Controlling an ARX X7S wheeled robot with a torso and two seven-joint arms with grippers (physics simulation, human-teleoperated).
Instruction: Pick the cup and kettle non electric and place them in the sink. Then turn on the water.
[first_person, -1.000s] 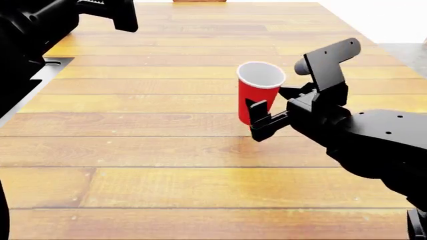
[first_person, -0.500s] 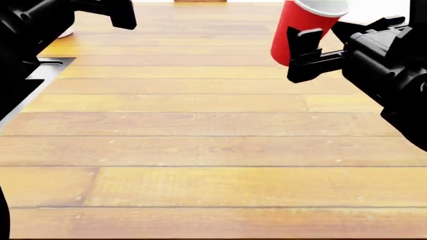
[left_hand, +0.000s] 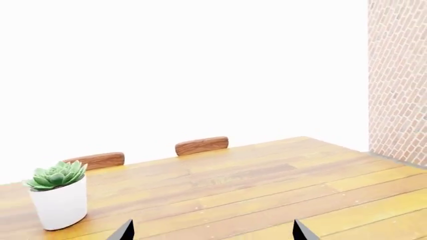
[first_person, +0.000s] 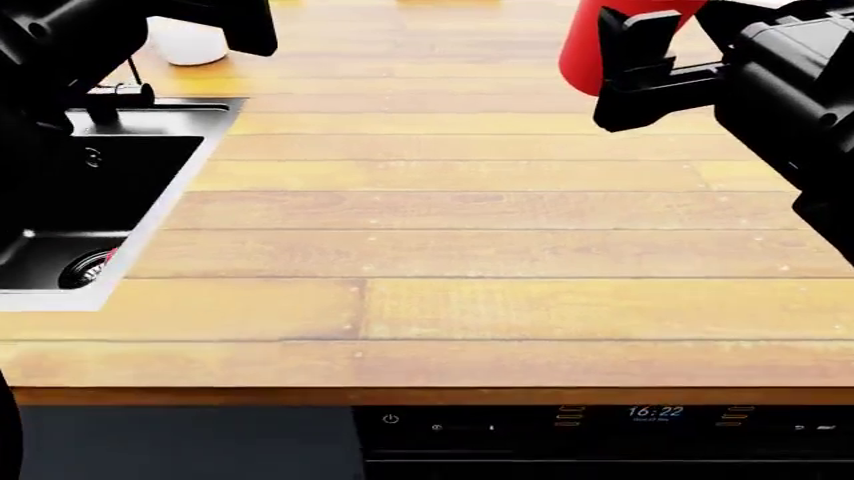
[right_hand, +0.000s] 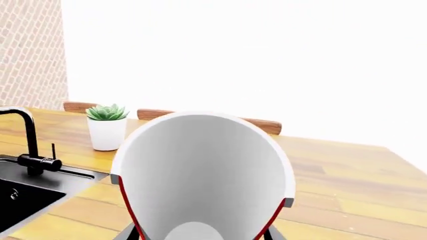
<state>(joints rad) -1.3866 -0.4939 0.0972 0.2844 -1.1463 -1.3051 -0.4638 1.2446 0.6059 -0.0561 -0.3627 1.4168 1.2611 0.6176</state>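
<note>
Red plastic is seen clamped in the right tool (first_person: 627, 75), whose dark fingers (first_person: 625, 45) are closed against the sides of the cup (first_person: 591, 48). The cup is held upright, raised clear of the wooden tabletop (first_person: 467, 220), at about 1 o'clock in the head view, with its upper part cut off by the frame edge. From the right wrist view the white inside of the cup (right_hand: 203, 180) fills the near field, its rim seated between the fingers.

The left tool (left_hand: 210, 232) is shown only by two dark fingertips (left_hand: 123, 231) in the left wrist view; these are set well apart with nothing between them, so it is spread open and empty. In the head view the left arm (first_person: 80, 40) is raised at about 11 o'clock, above the sink (first_person: 80, 190).

The sink is set into the tabletop at about 9 o'clock, its round drain (first_person: 87, 265) exposed on the floor of the basin. A black faucet (right_hand: 27, 142) is mounted at its far edge. The cup is held well apart from the sink, across the tabletop towards 3 o'clock of it. A white plant pot (right_hand: 107, 132) with a green succulent is placed beyond the faucet, and wooden chair backs (left_hand: 201, 145) are visible past the tabletop's far edge.
</note>
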